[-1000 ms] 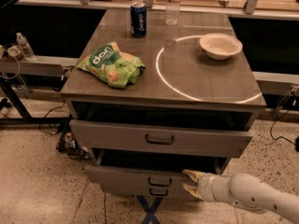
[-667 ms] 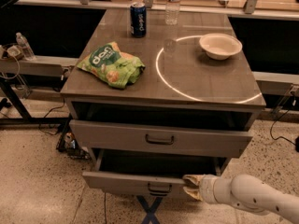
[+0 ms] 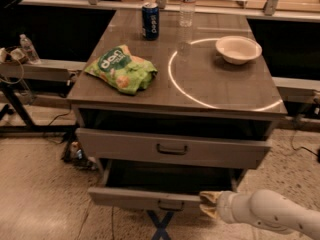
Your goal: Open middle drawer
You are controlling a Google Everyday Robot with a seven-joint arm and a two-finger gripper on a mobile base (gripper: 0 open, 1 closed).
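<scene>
A grey-brown rectangular worktop (image 3: 220, 86) tops a grey metal cabinet, with a thin white ring marked across its right half. Low in the cabinet, the wide grey metal middle drawer (image 3: 130, 198) stands pulled out towards the camera, further than the grey drawer (image 3: 120, 145) above it, so the dark inside of its box shows behind its flat front. From the lower right corner a thick white robot arm (image 3: 272, 218) reaches in towards this front. The tan-tipped gripper (image 3: 206, 205) at its end sits against the right part of the middle drawer's front, just right of the small dark loop handle (image 3: 170, 204) at the centre. Whether the jaws are spread or pressed together cannot be told. On the worktop, a crumpled green snack bag (image 3: 121, 69) lies towards the left, a shallow white bowl (image 3: 238, 49) rests near the right edge, a dark blue drinks can (image 3: 150, 20) stands upright at the back, and a clear plastic bottle (image 3: 187, 5) stands just to the can's right.
</scene>
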